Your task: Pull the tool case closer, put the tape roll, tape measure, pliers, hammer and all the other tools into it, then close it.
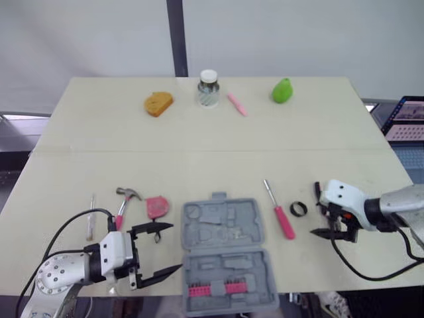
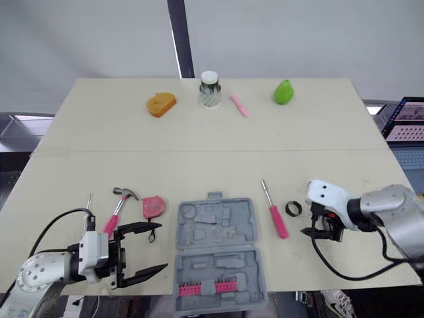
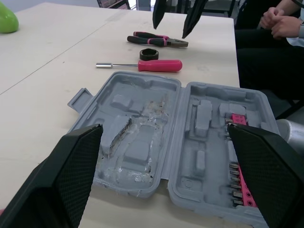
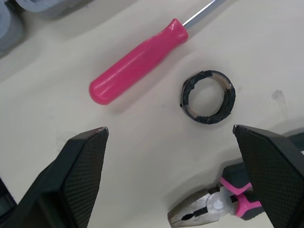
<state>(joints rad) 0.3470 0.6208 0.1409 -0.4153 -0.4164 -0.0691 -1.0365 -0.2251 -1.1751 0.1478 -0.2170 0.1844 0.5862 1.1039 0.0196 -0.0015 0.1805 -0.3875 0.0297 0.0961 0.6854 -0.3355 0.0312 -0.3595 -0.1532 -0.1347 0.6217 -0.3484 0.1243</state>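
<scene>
The grey tool case (image 1: 224,255) lies open at the table's near edge, with a row of pink bits in its near half. My left gripper (image 1: 173,246) is open just left of it, facing the case (image 3: 142,142). Further left lie the pink-handled hammer (image 1: 124,202), the pink tape measure (image 1: 157,207) and a thin small tool (image 1: 91,222). To the right of the case are the pink screwdriver (image 1: 281,215) and the black tape roll (image 1: 298,209). My right gripper (image 1: 318,220) hangs open over the pliers (image 4: 223,204), beside the tape roll (image 4: 208,97).
At the table's far side stand an orange bread-shaped item (image 1: 158,103), a capped jar (image 1: 208,89), a pink pen (image 1: 237,104) and a green pear (image 1: 282,91). A laptop (image 1: 405,119) sits off the right edge. A seated person (image 3: 280,19) is beyond the table's near edge, toward the right.
</scene>
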